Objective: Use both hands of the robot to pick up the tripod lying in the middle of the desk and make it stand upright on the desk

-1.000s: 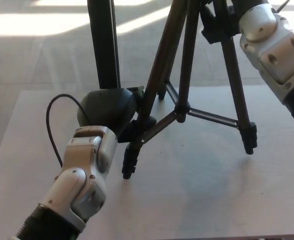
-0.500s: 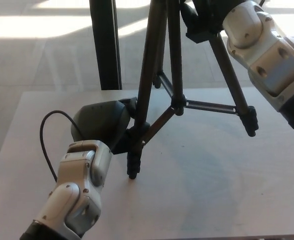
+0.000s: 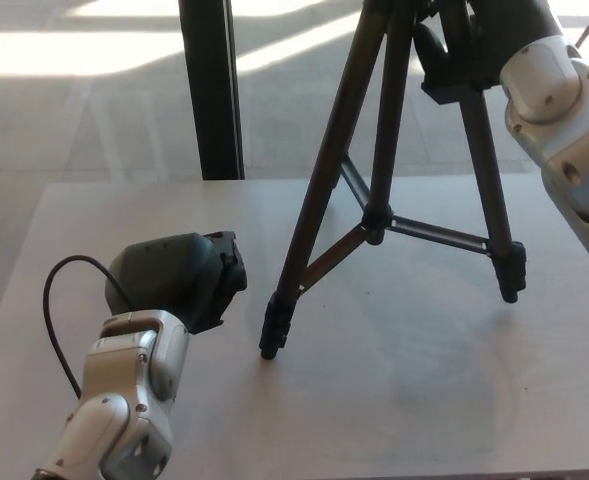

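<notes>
Since half a second earlier, the left hand (image 3: 179, 278) has been drawn back from the tripod (image 3: 379, 205) and is now seen just beside its near leg, clear of it, where before it was pressed against that leg. The tripod itself has been shifted slightly to the picture's right and is shown standing upright on the pale counter (image 3: 394, 400), its legs spread. The near foot is planted at the counter's middle, a second foot is set down towards the right edge, and the third leg is largely hidden behind the others. The legs are joined by thin braces meeting at a centre hub.

The left hand is held low over the counter, its dark fingers bunched loosely and holding nothing; whether they are fully closed cannot be told from this angle. A black cable is looped from the left wrist. The right hand (image 3: 474, 45) is seen at the top of the frame, its fingers gripping the tripod's upper part near the head, with the white forearm running off to the right.

A dark vertical post (image 3: 211, 90) is seen behind the counter, on a sunlit floor. No brand, label or writing can be read anywhere in view.
</notes>
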`<state>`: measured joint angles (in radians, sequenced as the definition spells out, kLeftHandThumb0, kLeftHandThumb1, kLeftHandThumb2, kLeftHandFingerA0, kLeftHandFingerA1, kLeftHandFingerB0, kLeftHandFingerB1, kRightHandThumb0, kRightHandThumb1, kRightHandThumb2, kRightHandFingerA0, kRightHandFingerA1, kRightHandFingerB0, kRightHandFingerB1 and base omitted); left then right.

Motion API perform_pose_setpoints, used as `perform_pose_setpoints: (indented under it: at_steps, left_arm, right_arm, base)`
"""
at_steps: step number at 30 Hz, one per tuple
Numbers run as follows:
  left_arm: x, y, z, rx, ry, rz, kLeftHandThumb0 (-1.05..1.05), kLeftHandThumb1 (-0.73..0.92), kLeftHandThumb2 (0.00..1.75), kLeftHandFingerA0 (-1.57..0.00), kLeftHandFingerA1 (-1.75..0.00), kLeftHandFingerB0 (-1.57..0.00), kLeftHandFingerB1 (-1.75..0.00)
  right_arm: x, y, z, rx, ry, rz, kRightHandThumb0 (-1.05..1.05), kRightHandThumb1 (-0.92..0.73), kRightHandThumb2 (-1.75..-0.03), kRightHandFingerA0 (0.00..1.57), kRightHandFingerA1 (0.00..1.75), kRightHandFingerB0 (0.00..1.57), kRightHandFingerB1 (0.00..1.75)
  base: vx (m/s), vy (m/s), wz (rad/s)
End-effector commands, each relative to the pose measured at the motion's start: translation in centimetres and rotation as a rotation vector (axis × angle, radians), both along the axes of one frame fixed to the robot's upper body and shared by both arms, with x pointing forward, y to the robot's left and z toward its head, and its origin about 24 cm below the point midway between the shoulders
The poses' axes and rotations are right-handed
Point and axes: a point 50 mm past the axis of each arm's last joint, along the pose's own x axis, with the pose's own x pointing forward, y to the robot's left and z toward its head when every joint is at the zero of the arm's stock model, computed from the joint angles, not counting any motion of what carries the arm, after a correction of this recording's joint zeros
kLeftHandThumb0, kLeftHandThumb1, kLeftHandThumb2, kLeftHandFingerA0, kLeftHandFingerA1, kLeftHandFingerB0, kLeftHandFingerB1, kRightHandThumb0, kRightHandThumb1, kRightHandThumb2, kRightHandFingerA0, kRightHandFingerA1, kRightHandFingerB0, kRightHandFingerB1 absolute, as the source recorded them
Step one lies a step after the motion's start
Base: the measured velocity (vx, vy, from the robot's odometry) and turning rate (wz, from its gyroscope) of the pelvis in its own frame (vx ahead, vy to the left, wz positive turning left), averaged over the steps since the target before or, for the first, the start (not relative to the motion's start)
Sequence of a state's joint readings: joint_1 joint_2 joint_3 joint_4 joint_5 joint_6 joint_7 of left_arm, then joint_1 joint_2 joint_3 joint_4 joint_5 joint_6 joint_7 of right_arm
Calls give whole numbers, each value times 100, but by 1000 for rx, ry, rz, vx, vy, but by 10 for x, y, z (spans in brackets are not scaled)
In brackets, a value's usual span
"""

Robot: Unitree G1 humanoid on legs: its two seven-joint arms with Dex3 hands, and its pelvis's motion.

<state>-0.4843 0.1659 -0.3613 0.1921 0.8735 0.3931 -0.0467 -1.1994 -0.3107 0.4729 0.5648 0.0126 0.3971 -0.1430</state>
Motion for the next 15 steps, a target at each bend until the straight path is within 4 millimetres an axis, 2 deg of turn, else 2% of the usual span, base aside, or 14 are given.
perform_pose_setpoints:
  at_steps: [1, 2, 3, 4, 5, 6, 7, 8, 9, 10, 11, 12, 14, 15]
  left_arm:
    - [0, 8, 2, 11, -6, 24, -23, 55, 82, -80, -171, -71, -127]
    - [-1, 8, 2, 12, -18, 17, -23, 53, 84, -81, -173, -71, -133]
    - [-1, 8, 2, 15, -14, 19, -23, 55, 82, -82, -174, -71, -135]
    - [-1, 8, 2, 15, -14, 19, -23, 55, 82, -82, -174, -71, -135]
    - [-1, 7, 1, 15, -14, 19, -23, 55, 83, -82, -174, -71, -135]
    - [-1, 8, 1, 18, -9, 19, -24, 55, 80, -83, -175, -72, -128]
    - [-2, 8, 1, 19, -7, 20, -24, 57, 78, -84, -173, -73, -111]
    - [-2, 8, 1, 20, -5, 19, -26, 58, 77, -85, -161, -74, -88]
    - [-2, 8, 1, 21, -5, 17, -27, 57, 79, -85, -156, -74, -82]
    - [-2, 8, 0, 21, -6, 15, -27, 57, 77, -86, -153, -76, -83]
    - [-2, 8, 0, 19, -6, 17, -23, 55, 75, -89, -153, -74, -75]
    - [-2, 8, 0, 15, -8, 19, -25, 56, 74, -89, -153, -77, -75]
    - [-2, 9, -1, 7, -12, 20, -22, 56, 71, -89, -150, -75, -72]
    - [-2, 9, -1, 7, -11, 20, -22, 56, 71, -89, -150, -75, -72]
  right_arm:
    - [2, -8, -22, -137, 63, -35, -20, -48, -108, 83, 167, 83, 125]
    - [2, -8, -24, -138, 67, -22, -21, -40, -112, 93, 173, 87, 140]
    - [2, -8, -25, -133, 72, -8, -23, -41, -121, 87, 169, 87, 133]
    - [2, -8, -25, -133, 72, -7, -23, -41, -121, 87, 169, 87, 133]
    - [2, -7, -25, -134, 78, -5, -25, -42, -121, 88, 156, 91, 118]
    - [2, -5, -25, -142, 84, 0, -25, -47, -113, 86, 145, 94, 87]
    - [2, -3, -25, -148, 84, 5, -27, -52, -97, 81, 143, 90, 77]
    - [1, -1, -23, -146, 82, 25, -32, -63, -76, 78, 137, 80, 63]
    - [1, 0, -22, -150, 83, 34, -40, -71, -63, 85, 124, 69, 52]
    - [0, 3, -20, -165, 97, 45, -53, -70, -61, 95, 103, 49, 42]
    - [-2, 7, -18, -170, 121, 66, -60, -54, -92, 89, 94, 35, 54]
    - [-2, 7, -19, -180, 124, 77, -64, -65, -62, 80, 94, 33, 39]
    - [-3, 8, -19, -219, 130, 105, -66, -70, -61, 70, 90, 28, 39]
    - [-3, 7, -20, -220, 132, 105, -66, -70, -61, 70, 90, 28, 39]
  base:
    - [0, 0, 0]
    - [0, 0, 0]
    - [0, 0, 0]
    - [0, 0, 0]
    - [0, 0, 0]
    - [0, 0, 0]
    - [0, 0, 0]
    - [0, 0, 0]
    - [0, 0, 0]
    - [0, 0, 0]
    - [0, 0, 0]
    - [0, 0, 0]
    - [0, 0, 0]
    - [0, 0, 0]
